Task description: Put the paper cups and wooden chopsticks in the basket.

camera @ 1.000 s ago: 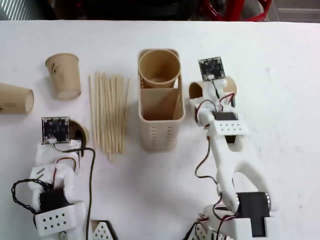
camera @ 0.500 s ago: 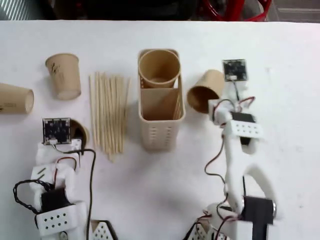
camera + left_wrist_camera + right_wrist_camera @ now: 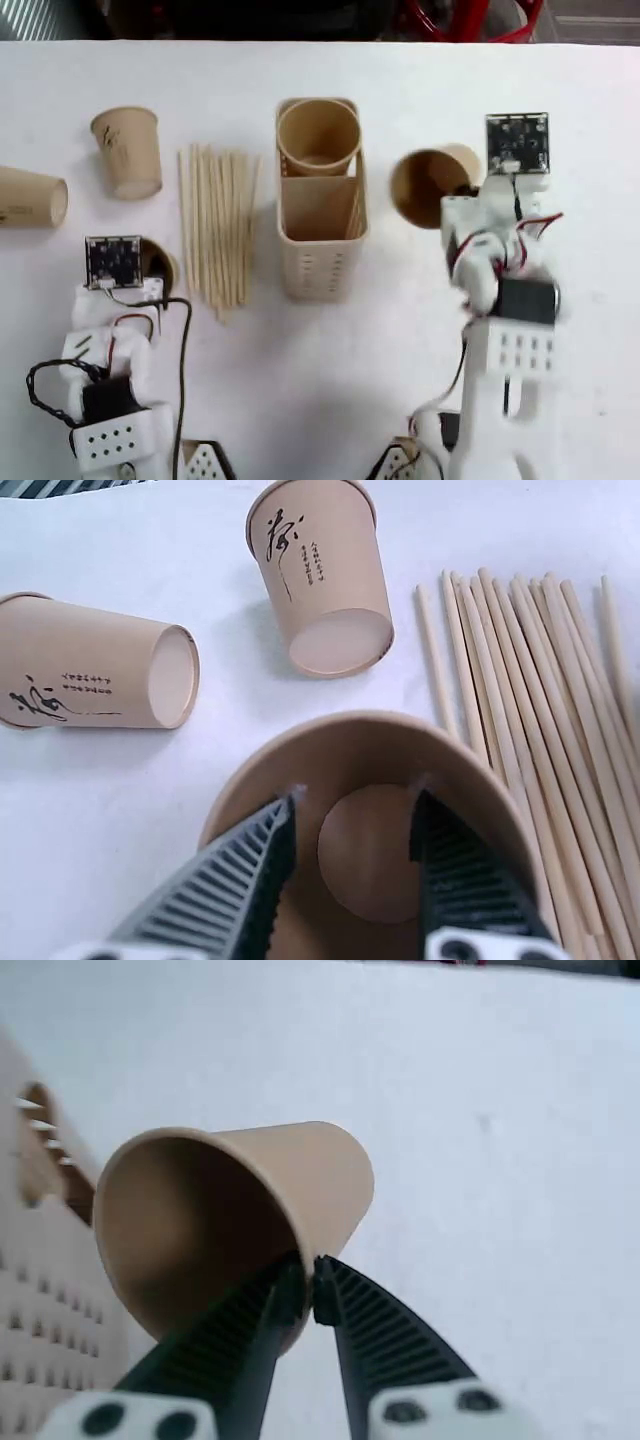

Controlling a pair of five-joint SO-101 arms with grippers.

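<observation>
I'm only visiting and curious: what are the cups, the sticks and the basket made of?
Each cup looks like thin tan paper, matte, with a rolled rim and printed lettering. The sticks look like bare pale wood, perhaps bamboo: slim, unpainted. The basket seems smooth cream plastic, moulded with rows of small holes.

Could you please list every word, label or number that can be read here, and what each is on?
Nothing reads clearly.
On the farther lying cup: a dark brush-script mark and small columns, too stylised and small to read.
On the other lying cup: the same print, too small to read.
On the held cup in the right gripper: no print on the side shown.
</observation>
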